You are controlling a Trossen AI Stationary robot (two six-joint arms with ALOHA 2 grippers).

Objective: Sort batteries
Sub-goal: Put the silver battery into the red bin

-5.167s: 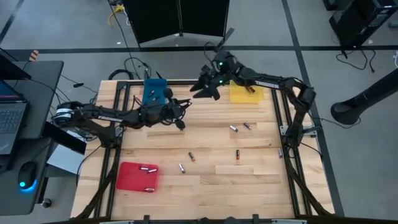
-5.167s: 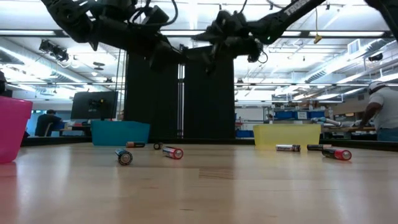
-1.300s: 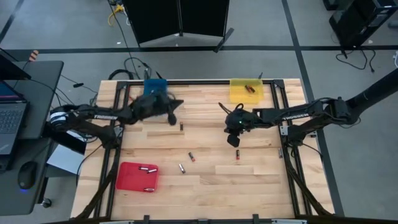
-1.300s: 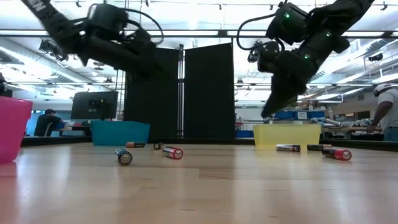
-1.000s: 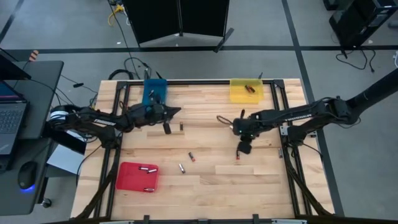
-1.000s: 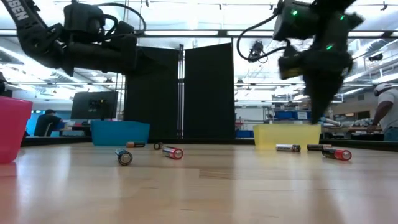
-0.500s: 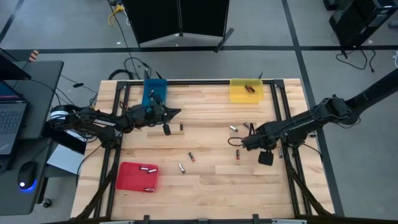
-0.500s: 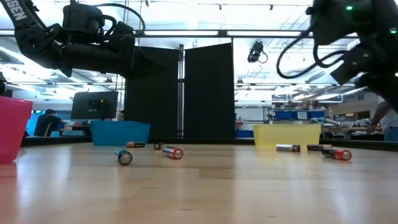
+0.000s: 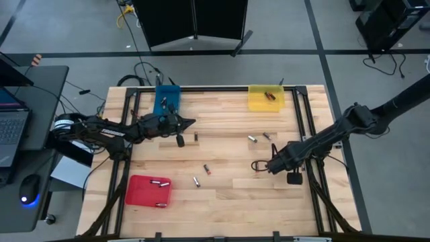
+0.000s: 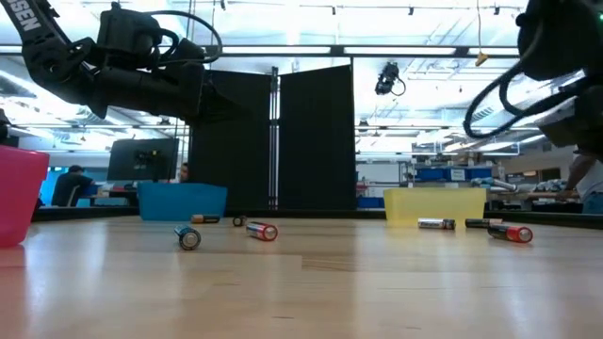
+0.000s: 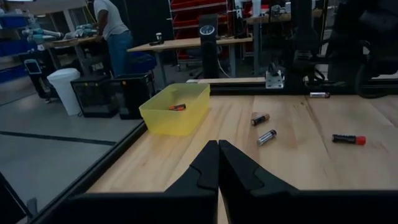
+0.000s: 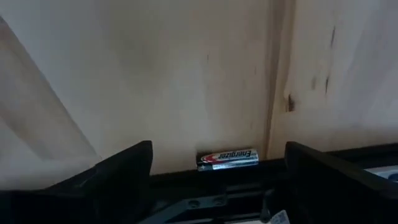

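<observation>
Small batteries lie loose on the wooden table: three right of centre, two nearer the middle, one beside my left gripper. A silver and black battery lies against the dark rail at the table's right edge. My right gripper hovers over it, open, one finger on each side, touching nothing. My left gripper is shut and empty, above the table near the blue tray.
The yellow tray at the far edge holds a battery. The red tray near the left front corner holds three. A dark metal frame runs along the table's sides. Bare wood lies along the near edge.
My right gripper has swept from the table's far side toward the right and near edges, ending at the right rail over the battery there. The loose batteries have stayed where they were.
</observation>
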